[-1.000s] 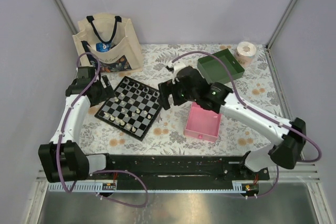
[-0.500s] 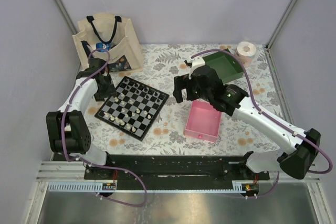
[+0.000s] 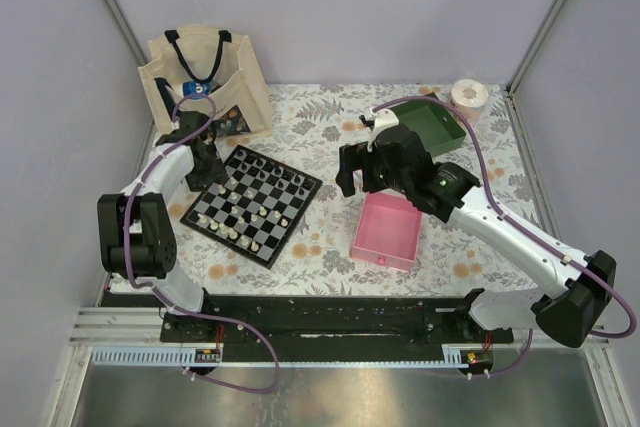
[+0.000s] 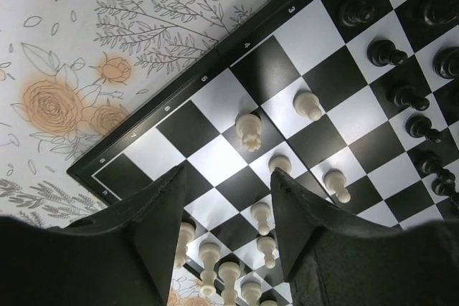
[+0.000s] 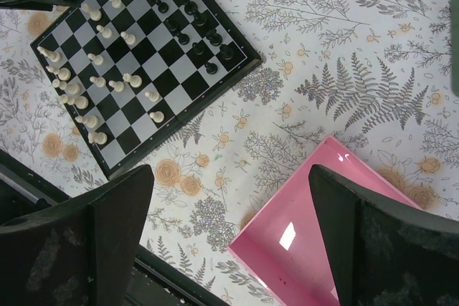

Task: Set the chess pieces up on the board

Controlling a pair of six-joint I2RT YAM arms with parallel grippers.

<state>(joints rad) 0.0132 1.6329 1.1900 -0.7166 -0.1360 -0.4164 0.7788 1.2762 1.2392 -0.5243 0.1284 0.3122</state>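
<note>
As my left gripper's [image 4: 229, 177] jaws hang parted over the board [image 4: 265, 69], one finger [image 4: 308, 234] half hides a pawn [image 4: 280, 164]. The right gripper's [image 5: 229, 177] jaws gape, framing a cropped pink tray [image 5: 308, 263].

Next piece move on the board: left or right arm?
Left. The left gripper hangs directly over cream-white chess pieces on the black-and-white checkered chessboard, jaws apart. The right gripper is open too, but off the board, above floral tablecloth beside the pink square tray.
</note>
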